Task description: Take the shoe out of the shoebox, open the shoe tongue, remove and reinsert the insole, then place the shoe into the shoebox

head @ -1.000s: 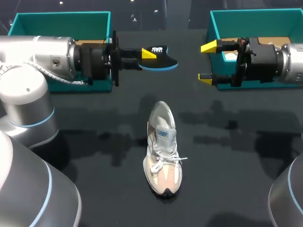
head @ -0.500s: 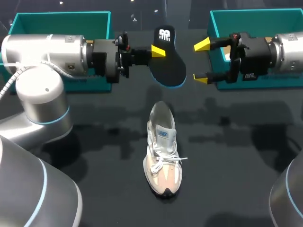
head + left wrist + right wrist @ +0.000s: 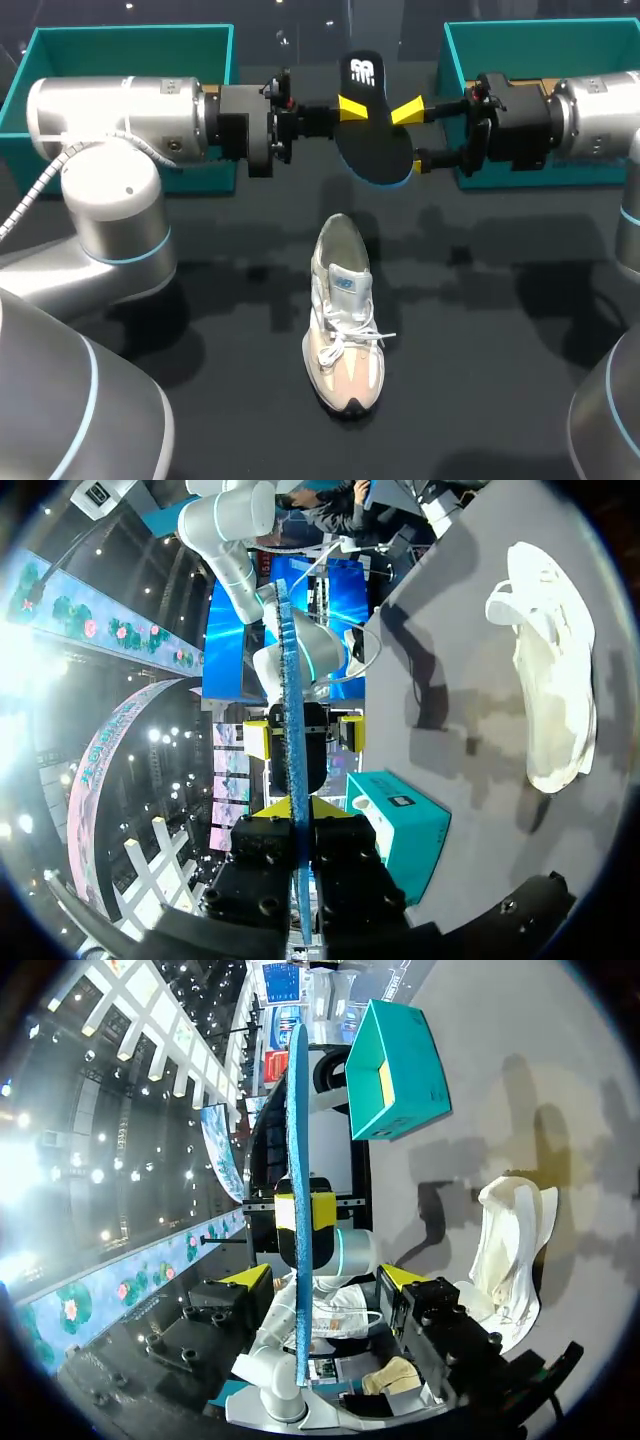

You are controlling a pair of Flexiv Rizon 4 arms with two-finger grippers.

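A black insole with a blue edge (image 3: 375,125) hangs in the air above the table's back middle. My left gripper (image 3: 352,110) is shut on its left side. In the left wrist view the insole (image 3: 292,700) stands edge-on between the left gripper's (image 3: 298,810) yellow tips. My right gripper (image 3: 412,138) straddles the insole's right end, open. In the right wrist view the insole (image 3: 298,1160) is inside the right gripper (image 3: 322,1278) with a gap on both sides. The pale sneaker (image 3: 345,315) lies on the table below, toe towards the front.
Two teal shoeboxes stand at the back, the left box (image 3: 130,45) behind my left arm and the right box (image 3: 540,40) behind my right arm. Black tabletop lies around the sneaker on all sides.
My left arm carried the insole rightward and turned its broad face towards the head camera. My right gripper moved left until its fingers straddled the insole, and they have narrowed.
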